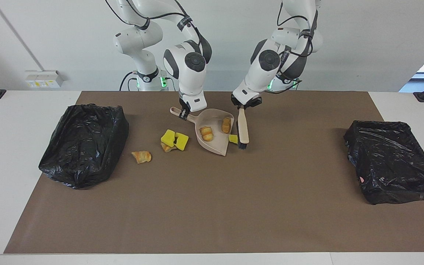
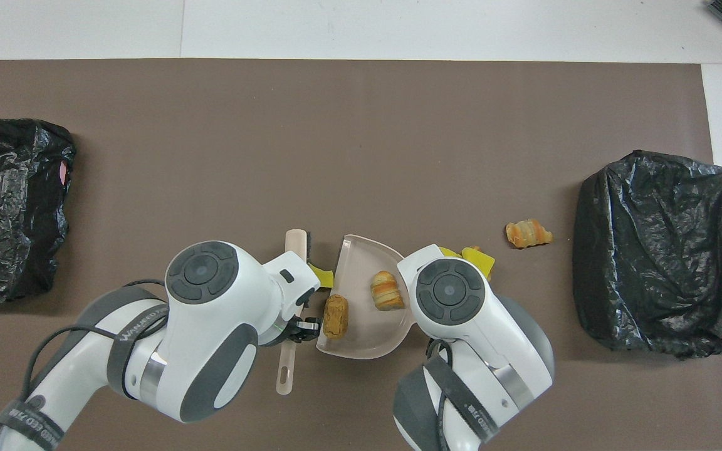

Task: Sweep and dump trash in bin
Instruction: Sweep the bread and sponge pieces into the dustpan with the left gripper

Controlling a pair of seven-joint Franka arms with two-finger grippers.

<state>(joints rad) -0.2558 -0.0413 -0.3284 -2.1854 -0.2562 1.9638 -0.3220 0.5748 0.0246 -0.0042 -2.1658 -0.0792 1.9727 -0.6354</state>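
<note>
My right gripper (image 1: 183, 113) is shut on the handle of the beige dustpan (image 1: 217, 145), which sits low on the brown mat. Two golden-brown trash lumps (image 1: 206, 133) (image 1: 226, 125) lie in the pan; they also show in the overhead view (image 2: 387, 291) (image 2: 336, 316). My left gripper (image 1: 242, 107) is shut on the beige hand brush (image 1: 243, 129), whose dark bristles touch the mat at the pan's mouth. A small yellow piece (image 1: 233, 138) lies between bristles and pan. Yellow sponge pieces (image 1: 174, 140) and a croissant lump (image 1: 141, 156) lie on the mat beside the pan, toward the right arm's end.
A bin lined with a black bag (image 1: 83, 145) stands at the right arm's end of the mat. A second black-lined bin (image 1: 394, 162) stands at the left arm's end. The brown mat (image 1: 212, 206) covers the white table.
</note>
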